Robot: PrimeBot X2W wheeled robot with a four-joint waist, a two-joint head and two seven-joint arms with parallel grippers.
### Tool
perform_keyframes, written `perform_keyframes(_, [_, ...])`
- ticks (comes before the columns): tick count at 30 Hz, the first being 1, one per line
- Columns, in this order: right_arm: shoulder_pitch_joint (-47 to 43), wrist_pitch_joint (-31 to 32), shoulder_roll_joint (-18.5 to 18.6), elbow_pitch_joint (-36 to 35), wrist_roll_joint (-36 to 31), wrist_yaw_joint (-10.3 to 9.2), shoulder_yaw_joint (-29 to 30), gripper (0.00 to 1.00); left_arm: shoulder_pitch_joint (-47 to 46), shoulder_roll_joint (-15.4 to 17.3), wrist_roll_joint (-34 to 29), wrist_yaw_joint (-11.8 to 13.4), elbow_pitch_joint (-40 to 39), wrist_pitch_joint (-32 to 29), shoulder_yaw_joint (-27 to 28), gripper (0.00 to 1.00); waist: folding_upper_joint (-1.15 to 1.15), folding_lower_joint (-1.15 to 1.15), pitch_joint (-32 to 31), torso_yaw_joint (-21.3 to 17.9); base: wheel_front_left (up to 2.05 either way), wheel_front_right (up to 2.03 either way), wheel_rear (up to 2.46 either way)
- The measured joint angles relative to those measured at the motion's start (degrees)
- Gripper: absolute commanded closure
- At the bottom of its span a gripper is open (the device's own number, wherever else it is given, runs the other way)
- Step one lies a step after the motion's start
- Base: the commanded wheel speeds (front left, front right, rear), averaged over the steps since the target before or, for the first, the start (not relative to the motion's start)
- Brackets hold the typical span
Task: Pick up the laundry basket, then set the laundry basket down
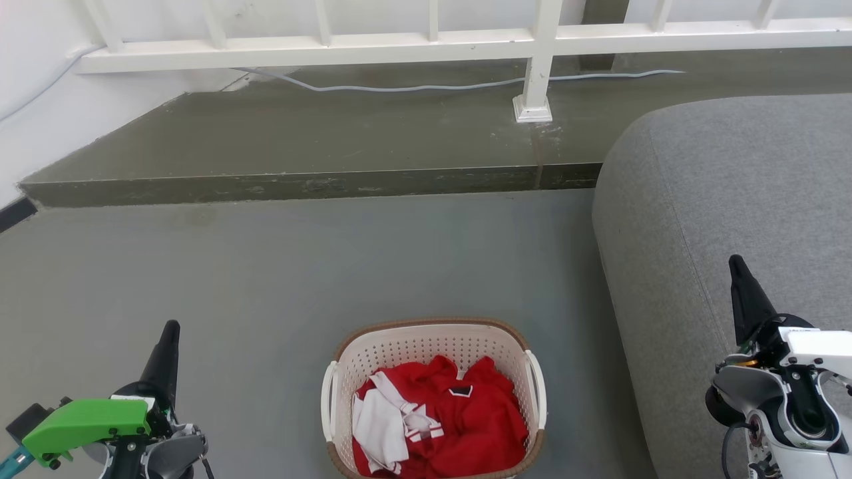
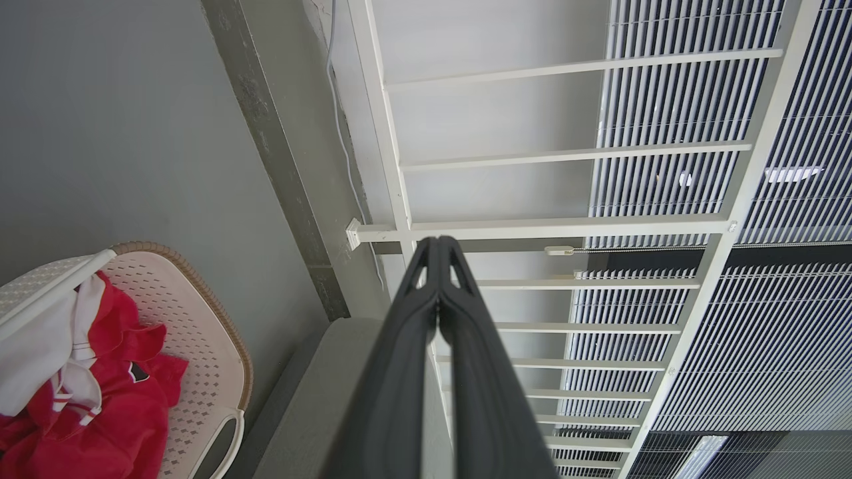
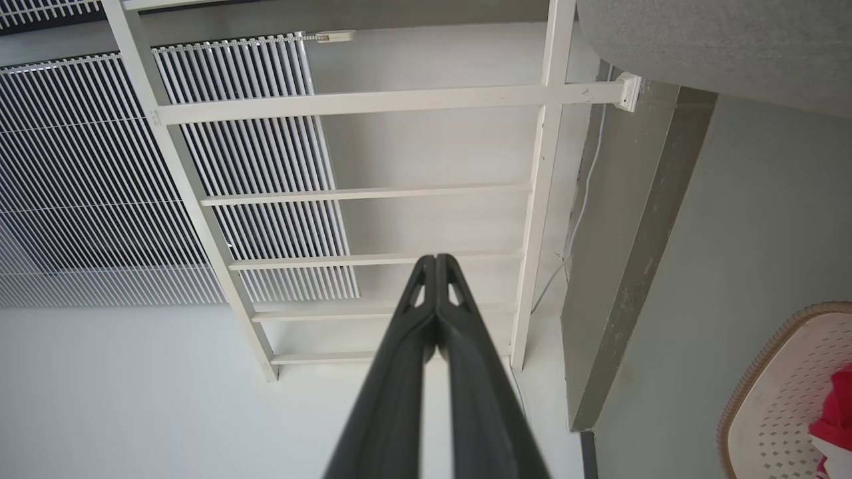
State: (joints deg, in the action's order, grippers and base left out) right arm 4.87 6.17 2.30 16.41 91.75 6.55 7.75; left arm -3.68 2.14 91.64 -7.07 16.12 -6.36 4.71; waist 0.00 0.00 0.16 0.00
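Your basket (image 1: 426, 346) stands upright on the floor (image 1: 266, 266) beside the sofa (image 1: 732, 186), clothes (image 1: 479, 419) inside. The left gripper (image 1: 170, 328) and right gripper (image 1: 736, 263) are both clenched on nothing, well apart from it. That fits a basket awaiting its lift or one already set down. If a lift is due, take both handles (image 1: 325, 399) together and keep it level.

1 laundry basket (image 1: 426, 323), 2 grippers (left gripper (image 1: 171, 327), right gripper (image 1: 735, 261)), 1 sofa (image 1: 732, 173), 1 railing (image 1: 399, 46).
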Motion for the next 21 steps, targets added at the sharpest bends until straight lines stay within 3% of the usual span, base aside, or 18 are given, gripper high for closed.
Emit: perform_keyframes(21, [0.0,0.0,0.0,0.0,0.0,0.01,0.0,1.00,0.0,0.0,0.0,0.0,-0.1,0.0,0.0,1.00,0.00,0.00,0.0,0.0,0.00,0.00,0.00])
